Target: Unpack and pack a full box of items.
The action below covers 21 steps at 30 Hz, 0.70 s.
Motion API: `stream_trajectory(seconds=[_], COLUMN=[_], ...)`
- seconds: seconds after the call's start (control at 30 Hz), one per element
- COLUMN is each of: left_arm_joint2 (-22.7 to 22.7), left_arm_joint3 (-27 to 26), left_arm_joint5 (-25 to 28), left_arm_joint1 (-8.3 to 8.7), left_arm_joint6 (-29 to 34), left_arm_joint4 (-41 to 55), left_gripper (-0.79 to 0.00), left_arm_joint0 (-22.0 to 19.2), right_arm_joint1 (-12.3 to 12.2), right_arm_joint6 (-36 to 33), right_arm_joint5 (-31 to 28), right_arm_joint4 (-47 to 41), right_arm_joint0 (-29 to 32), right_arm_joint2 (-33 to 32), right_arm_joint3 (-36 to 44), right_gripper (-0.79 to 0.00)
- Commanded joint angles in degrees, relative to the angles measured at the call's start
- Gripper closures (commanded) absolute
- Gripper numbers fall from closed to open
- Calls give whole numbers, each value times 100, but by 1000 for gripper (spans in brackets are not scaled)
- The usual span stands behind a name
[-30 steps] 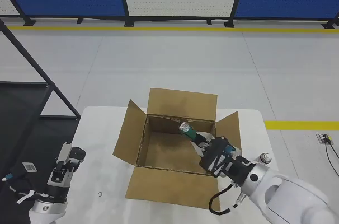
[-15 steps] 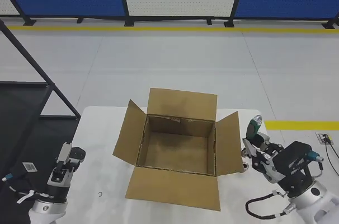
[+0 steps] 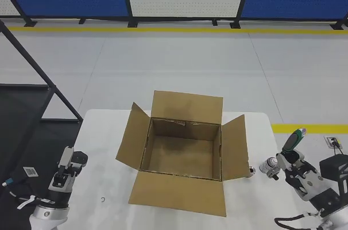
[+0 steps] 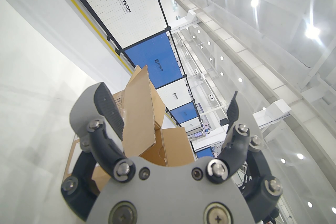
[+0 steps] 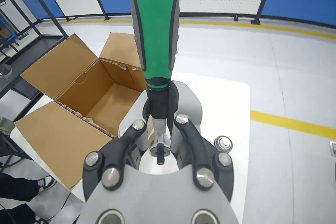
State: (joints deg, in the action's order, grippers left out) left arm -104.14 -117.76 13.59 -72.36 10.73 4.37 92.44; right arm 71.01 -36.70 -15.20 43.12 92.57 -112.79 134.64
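An open cardboard box [image 3: 181, 156] stands mid-table with all flaps folded out; its inside [image 5: 110, 101] looks bare. My right gripper [image 3: 293, 159] is beyond the table's right edge, shut on a green-and-grey tool handle [image 5: 155, 15] that points upward [image 3: 293, 140]. The right gripper [image 5: 159, 107] clamps the handle's black lower end. A small round silver can [image 3: 269, 167] stands on the table between the box and this gripper. My left gripper [image 3: 65, 168] stays at the table's left edge, open and holding nothing, its fingers [image 4: 110, 109] pointing up past a box flap [image 4: 139, 114].
The white table [image 3: 105, 149] has bare room left of the box. A tiny ring-shaped bit [image 3: 103, 199] lies near the front left. A black metal frame [image 3: 30, 75] stands off the left side. A small object [image 3: 251, 170] sits by the box's right flap.
The right gripper lifted the green tool out of the box and carried it right, past the table's right edge. The left arm has not moved.
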Motion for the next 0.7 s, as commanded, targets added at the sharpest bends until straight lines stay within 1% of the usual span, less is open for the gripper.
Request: stream_trajectory(seconds=[0.0, 0.47, 0.57, 0.67], left_arm_joint2=[0, 0, 0, 0], left_arm_joint3=[0, 0, 0, 0], left_arm_joint5=[0, 0, 0, 0], left_arm_joint1=[0, 0, 0, 0], left_arm_joint6=[0, 0, 0, 0], left_arm_joint4=[0, 0, 0, 0], left_gripper=[-785, -785, -785, -785], left_arm_joint0=[0, 0, 0, 0], right_arm_joint1=[-1, -1, -23, -61], right_arm_joint6=[-5, 14, -179, -555], right_arm_joint5=[5, 31, 173, 318], right_arm_joint4=[-4, 4, 57, 36], right_arm_joint0=[-1, 5, -65, -238], right_arm_joint2=[-3, 10, 124, 142], right_arm_joint3=[0, -19, -172, -443], right_gripper=[0, 0, 0, 0])
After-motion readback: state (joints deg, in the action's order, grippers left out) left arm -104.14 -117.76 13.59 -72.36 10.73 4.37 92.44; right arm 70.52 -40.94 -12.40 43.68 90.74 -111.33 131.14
